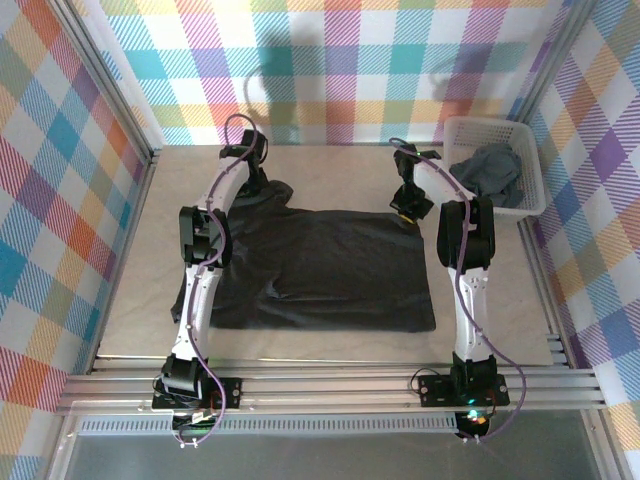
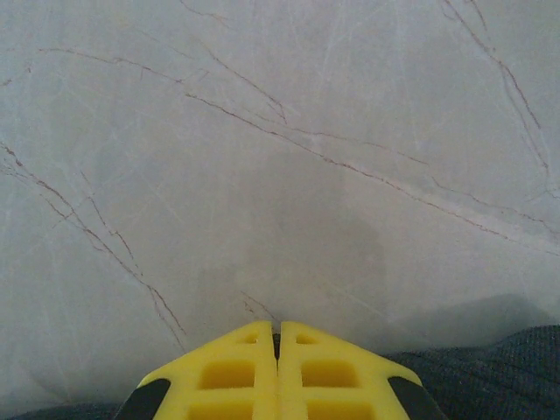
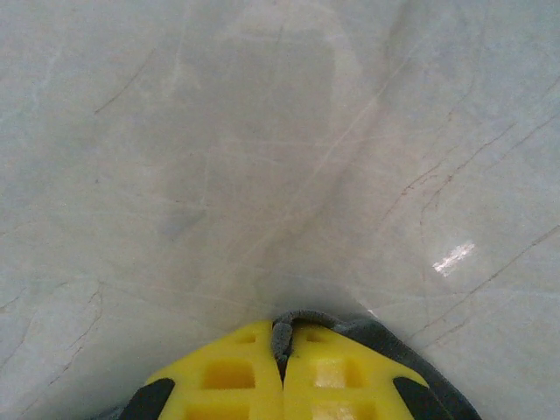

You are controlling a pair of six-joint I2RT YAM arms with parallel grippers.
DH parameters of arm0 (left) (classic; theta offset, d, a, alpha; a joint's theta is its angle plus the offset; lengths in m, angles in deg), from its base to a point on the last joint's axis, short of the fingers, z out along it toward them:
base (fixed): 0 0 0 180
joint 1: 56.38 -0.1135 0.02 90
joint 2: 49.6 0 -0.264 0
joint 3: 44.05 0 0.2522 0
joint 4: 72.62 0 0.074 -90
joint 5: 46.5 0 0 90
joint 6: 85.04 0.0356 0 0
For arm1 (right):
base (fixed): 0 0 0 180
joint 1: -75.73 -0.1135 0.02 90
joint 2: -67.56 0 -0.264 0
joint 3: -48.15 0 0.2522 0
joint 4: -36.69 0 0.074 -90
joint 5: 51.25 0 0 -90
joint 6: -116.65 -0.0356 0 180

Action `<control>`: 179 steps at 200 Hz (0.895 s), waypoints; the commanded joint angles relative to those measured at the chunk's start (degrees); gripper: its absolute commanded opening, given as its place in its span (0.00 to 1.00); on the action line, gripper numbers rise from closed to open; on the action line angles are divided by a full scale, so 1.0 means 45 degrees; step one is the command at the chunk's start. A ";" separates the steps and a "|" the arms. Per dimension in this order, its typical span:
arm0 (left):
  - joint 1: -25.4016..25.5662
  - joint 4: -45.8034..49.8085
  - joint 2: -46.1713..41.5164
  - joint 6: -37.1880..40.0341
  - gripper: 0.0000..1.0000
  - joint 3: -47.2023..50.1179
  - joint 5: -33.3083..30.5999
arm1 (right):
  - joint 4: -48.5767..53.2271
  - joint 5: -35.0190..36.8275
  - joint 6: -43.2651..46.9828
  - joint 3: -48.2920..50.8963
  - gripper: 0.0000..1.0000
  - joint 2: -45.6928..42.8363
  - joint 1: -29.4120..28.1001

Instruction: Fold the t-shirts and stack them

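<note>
Right gripper (image 3: 282, 331) is clamped fully closed. You can see a rolled dark hem (image 3: 308, 317) of the charcoal soft-cloth t-shirt (image 1: 330, 270) pinched between its moulded yellow fingers (image 3: 229, 374) at the shirt's far right corner. Left gripper (image 2: 278, 332) is closed just as tightly at the far left corner, jaws pressed together with dark cloth lying on either side. You cannot tell from its wrist view whether any fabric is actually caught in it.

That is your main risk. If you lift both arms to bring the far edge toward you and the left one holds nothing, the shirt will rise by one corner only. It will then swing and twist into a diagonal, spoiling the fold. The right one's hold looks thin too, on the hem alone, so a quick pull could slip it free. Your left arm also reaches over the shirt's left side, so a low elbow could drag the cloth.

The shirt lies spread flat in the middle of the pale, veined, stone-look tabletop (image 2: 262, 175), matte and limp with soft creases. That surface looks smooth and slick, so cloth should slide easily. More crumpled grey shirts (image 1: 492, 170) sit in the white plastic lattice basket (image 1: 487, 122) at the far right.
</note>
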 commanded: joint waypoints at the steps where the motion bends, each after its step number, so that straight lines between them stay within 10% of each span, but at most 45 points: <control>1: -0.0172 -0.0595 -0.1637 0.0017 0.00 0.0243 -0.0262 | -0.0520 -0.0281 0.0544 0.0346 0.00 -0.0679 -0.0007; 179: -0.0479 -0.3856 -1.3463 -0.1163 0.00 1.4795 0.0431 | -0.2532 -0.1849 0.3357 0.3591 0.00 -0.3600 0.0455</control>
